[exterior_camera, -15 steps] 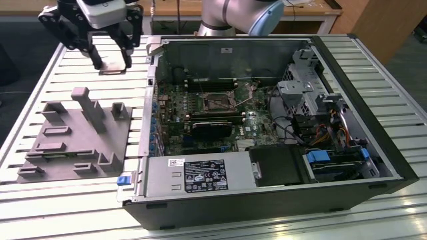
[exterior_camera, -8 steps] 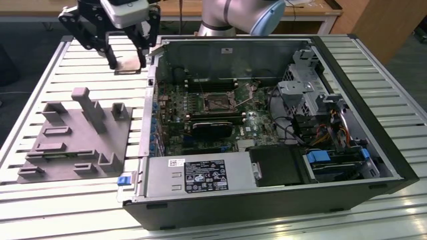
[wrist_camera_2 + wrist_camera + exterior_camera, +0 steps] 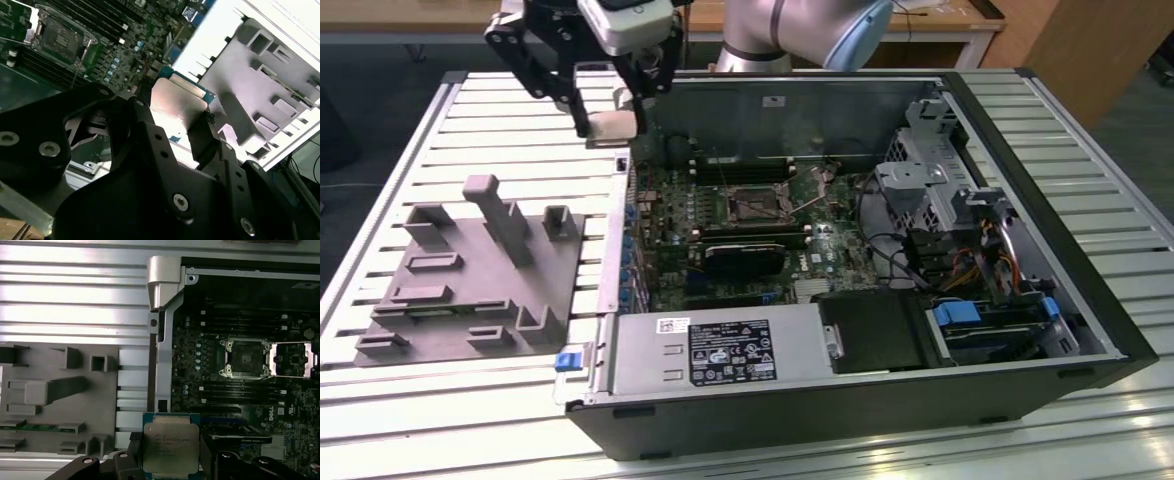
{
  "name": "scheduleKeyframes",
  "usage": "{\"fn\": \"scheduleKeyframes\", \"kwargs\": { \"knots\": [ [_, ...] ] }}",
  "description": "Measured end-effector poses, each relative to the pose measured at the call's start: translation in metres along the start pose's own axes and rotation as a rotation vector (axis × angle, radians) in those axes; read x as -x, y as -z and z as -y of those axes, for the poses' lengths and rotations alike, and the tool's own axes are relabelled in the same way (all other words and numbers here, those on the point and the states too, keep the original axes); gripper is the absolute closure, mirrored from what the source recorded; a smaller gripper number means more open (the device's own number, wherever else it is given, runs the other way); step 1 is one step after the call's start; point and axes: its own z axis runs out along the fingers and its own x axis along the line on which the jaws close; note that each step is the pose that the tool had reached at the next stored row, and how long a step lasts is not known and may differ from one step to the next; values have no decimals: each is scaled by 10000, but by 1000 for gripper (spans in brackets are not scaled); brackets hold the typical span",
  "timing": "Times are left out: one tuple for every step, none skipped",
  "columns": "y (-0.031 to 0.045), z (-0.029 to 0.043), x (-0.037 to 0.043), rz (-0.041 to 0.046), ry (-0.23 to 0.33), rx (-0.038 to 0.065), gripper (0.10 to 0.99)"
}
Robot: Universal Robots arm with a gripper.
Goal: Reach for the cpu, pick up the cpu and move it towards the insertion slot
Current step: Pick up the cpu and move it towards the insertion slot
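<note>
Two black fingers (image 3: pixel 207 460) of the gripper (image 3: pixel 170 465) are clamped on opposite edges of the cpu (image 3: pixel 171 444), a flat square chip with a silvery-grey metal top and a blue-green rim, held clear in the air above one corner of the open black computer case (image 3: pixel 1067 290). In the exterior view the chip hangs over the case's far corner on that view's left. The insertion slot (image 3: pixel 246 358), a square socket with a dark centre and shiny metal frame, lies well apart from it on the green motherboard (image 3: pixel 720 240). Carrying well likely means keeping the chip level and high enough to pass the case wall and the long black card (image 3: pixel 744 256) beside the socket. A grey plastic fixture block (image 3: pixel 467 270) sits on the slatted worktop (image 3: pixel 427 420) outside the case.
</note>
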Motion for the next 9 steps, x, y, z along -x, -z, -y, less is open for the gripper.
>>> {"fn": "scheduleKeyframes", "kwargs": {
  "knots": [
    [0,0,37,0,0,0,545],
    [-1,1,75,0,0,-1,545],
    [-1,1,113,0,0,-1,545],
    [-2,2,151,0,1,-1,545],
    [-2,2,189,0,0,-1,545],
    [-3,2,227,0,0,-1,545],
    [-3,3,269,0,0,0,545],
    [-4,3,307,0,1,0,545],
    [-4,4,344,0,0,0,545]
  ]
}}
